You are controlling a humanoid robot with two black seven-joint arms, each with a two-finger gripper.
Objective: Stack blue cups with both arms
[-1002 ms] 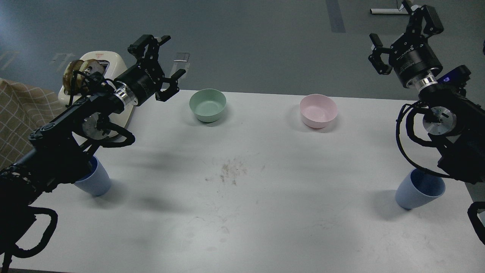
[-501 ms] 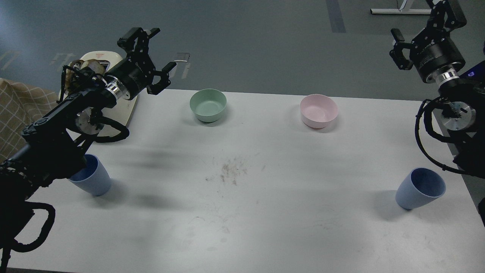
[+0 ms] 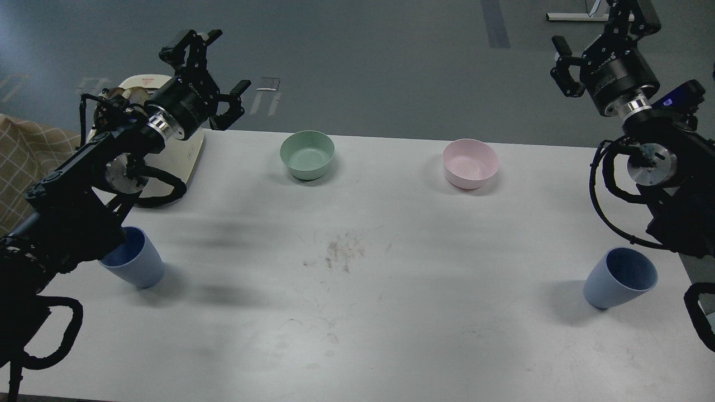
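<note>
Two light-blue cups stand upright on the white table [image 3: 391,312]. The left cup [image 3: 137,263] is at the left edge, partly hidden behind my left arm. The right cup [image 3: 620,277] stands free near the right edge, below my right arm. My left gripper [image 3: 215,67] is open and empty, raised high beyond the table's far left edge, far from the left cup. My right gripper [image 3: 600,33] is open and empty, raised high at the top right, far above the right cup.
A green bowl [image 3: 307,154] and a pink bowl [image 3: 470,163] sit along the far edge. A cream toaster [image 3: 184,151] stands at the far left behind my left arm. A checked cloth [image 3: 22,162] lies at the left edge. A smudge [image 3: 338,252] marks the table's middle.
My left gripper has moved up and to the left, away from the green bowl. My right gripper rose and swung right, then came back a little leftward. Both cups stayed put.
</note>
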